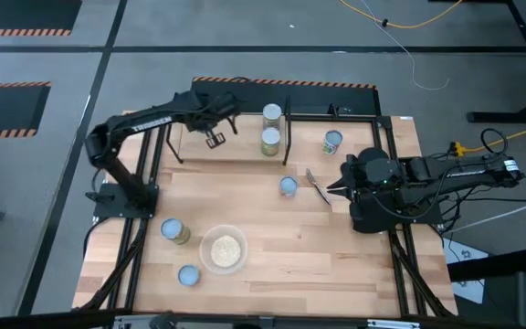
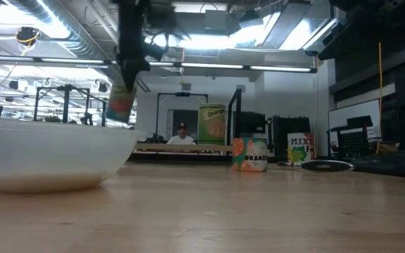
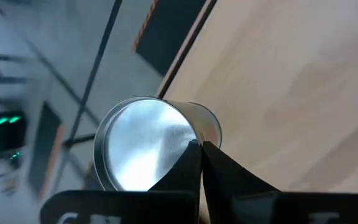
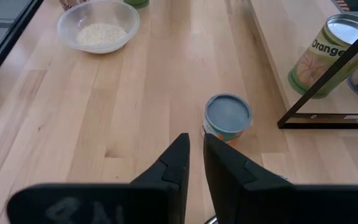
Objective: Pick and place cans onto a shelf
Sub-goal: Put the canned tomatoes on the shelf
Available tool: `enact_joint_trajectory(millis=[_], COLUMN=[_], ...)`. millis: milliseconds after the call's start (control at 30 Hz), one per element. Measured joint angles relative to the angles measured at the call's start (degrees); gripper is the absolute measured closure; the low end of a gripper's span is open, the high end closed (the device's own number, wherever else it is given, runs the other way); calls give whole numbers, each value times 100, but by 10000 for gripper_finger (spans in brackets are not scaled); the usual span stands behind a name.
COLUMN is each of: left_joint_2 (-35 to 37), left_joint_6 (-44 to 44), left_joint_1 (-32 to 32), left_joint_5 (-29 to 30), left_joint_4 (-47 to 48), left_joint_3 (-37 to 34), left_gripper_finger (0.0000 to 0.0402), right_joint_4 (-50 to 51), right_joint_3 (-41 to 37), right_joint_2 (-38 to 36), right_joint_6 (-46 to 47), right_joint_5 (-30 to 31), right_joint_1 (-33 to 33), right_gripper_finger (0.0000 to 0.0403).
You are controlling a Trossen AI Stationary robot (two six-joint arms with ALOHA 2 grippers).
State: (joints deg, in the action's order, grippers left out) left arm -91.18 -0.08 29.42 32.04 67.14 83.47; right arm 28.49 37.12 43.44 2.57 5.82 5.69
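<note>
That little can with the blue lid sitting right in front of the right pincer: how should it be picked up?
The blue-lidded can stands upright and clear of its neighbours, so I would bring the right pincer down from above, fingers either side of its round wall below the lid.

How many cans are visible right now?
7: two on the shelf at and, one in the left gripper, others at.

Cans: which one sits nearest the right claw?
The blue-topped can standing alone on the bare tabletop, just ahead of the right claw. The other cans stand on the shelf, near the bowl or at the back right of the table, except one in the left gripper.
</note>
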Motion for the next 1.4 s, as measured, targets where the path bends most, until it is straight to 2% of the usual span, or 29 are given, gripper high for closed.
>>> enact_joint_trajectory(millis=[200,400,500,933,1400], left_joint_2=[519,525,526,529,524], left_joint_6=[741,1026,1103,1124,1080], left_joint_1=[664,1140,1198,1275,1273], left_joint_5=[-542,-1026,-1022,-1024,-1048], left_joint_4=[-1727,-2239,-2474,-2499,-2483], left_joint_3=[-1113,-1612,-1796,-1841,-1843], left_gripper_finger=[401,401,401,400,368], right_joint_4=[0,0,1,2,4], right_joint_3=[0,0,0,0,0], right_joint_2=[0,0,0,0,0], right_joint_6=[0,17,17,19,20], right_joint_5=[0,0,0,0,0], right_joint_1=[0,0,0,0,-1], right_gripper_finger=[350,350,350,350,350])
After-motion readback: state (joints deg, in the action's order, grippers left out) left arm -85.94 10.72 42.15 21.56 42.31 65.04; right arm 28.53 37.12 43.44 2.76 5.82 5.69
